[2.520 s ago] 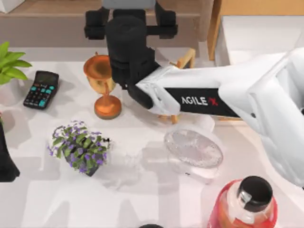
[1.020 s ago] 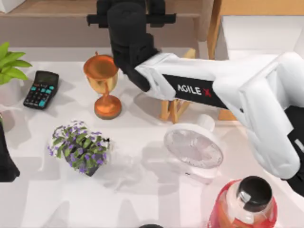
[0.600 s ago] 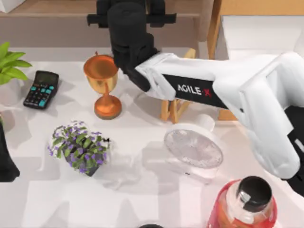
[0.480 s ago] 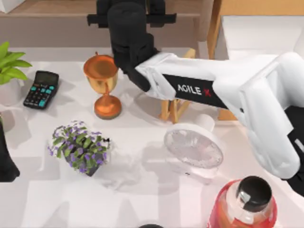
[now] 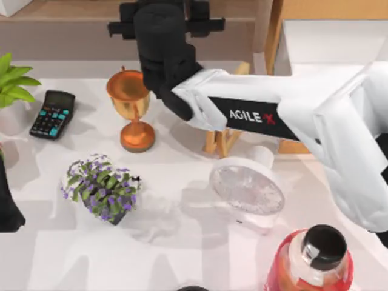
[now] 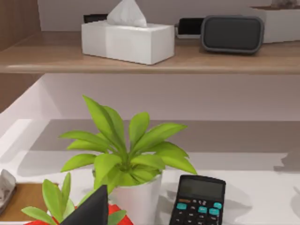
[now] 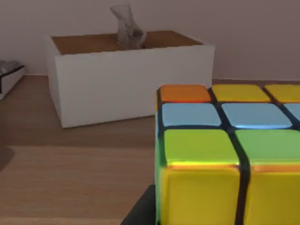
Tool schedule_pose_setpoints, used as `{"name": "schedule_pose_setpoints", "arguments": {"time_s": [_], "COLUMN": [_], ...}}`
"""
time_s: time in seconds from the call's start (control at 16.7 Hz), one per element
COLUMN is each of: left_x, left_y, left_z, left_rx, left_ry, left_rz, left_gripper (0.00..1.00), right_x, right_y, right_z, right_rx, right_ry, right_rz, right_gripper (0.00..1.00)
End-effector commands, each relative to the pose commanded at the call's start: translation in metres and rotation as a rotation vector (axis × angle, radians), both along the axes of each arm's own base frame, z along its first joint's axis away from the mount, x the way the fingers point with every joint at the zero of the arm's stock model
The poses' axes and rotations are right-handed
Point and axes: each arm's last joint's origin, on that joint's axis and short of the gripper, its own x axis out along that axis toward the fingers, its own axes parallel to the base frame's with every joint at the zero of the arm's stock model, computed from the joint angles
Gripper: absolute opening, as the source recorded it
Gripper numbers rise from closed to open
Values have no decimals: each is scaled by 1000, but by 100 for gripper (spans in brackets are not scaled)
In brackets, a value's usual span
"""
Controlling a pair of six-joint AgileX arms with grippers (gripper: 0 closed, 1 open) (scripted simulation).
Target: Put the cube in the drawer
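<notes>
- Your right gripper (image 5: 162,27) reaches over the brown wooden shelf (image 5: 66,13) at the table's far edge; whether its fingers grip, you cannot tell.
- The small multicoloured puzzle cube (image 7: 229,154) sits right before its wrist camera.
- Your left arm (image 5: 7,206) idles at left.

"AGILE X" lettering on the right arm (image 5: 273,115)

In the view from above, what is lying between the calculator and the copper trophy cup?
Nothing lies there: in the top view, the stretch of white table between the calculator and the trophy cup is bare.
</notes>
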Motion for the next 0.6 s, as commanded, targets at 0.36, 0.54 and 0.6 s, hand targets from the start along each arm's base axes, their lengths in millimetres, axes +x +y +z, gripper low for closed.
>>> {"name": "schedule_pose_setpoints", "arguments": {"time_s": [0.36, 0.54, 0.6], "left_x": [0, 0, 0], "left_y": [0, 0, 0], "left_z": [0, 0, 0], "left_rx": [0, 0, 0], "left_ry": [0, 0, 0], "left_rz": [0, 0, 0], "left_gripper": [100, 100, 100], "right_x": [1, -2, -4], "right_y": [-3, -2, -1], "right_z": [7, 20, 28], "right_rx": [20, 21, 17], "right_ry": [-14, -4, 6], "right_rz": [-15, 9, 26], "right_gripper": [0, 0, 0]}}
